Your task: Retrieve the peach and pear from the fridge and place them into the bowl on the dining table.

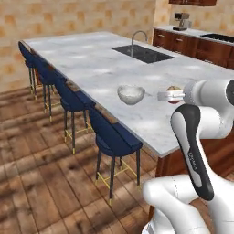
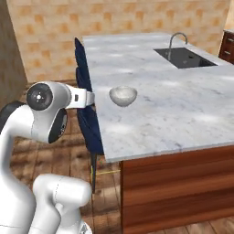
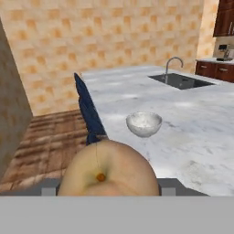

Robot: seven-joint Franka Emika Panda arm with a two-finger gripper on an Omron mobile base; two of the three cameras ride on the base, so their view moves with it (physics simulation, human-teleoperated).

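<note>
My gripper (image 3: 109,183) is shut on the peach (image 3: 108,170), a round orange-tan fruit that bulks large at the bottom of the hand view, with a grey finger on each side. From the left base view the peach (image 1: 172,88) shows reddish beside the hand, just right of the bowl and above the dining table (image 1: 91,59). The whitish-grey bowl (image 1: 131,93) (image 2: 123,96) (image 3: 144,123) stands upright and empty near the table's stool-side edge, a short way ahead of the held fruit. The pear and the fridge are out of view.
Blue stools (image 1: 112,137) (image 2: 89,119) line the table's long edge. A sink with a curved faucet (image 1: 139,39) (image 2: 176,41) is set into the far part of the marble top (image 2: 173,114). A dark-wood wall counter (image 1: 196,45) runs at the back right.
</note>
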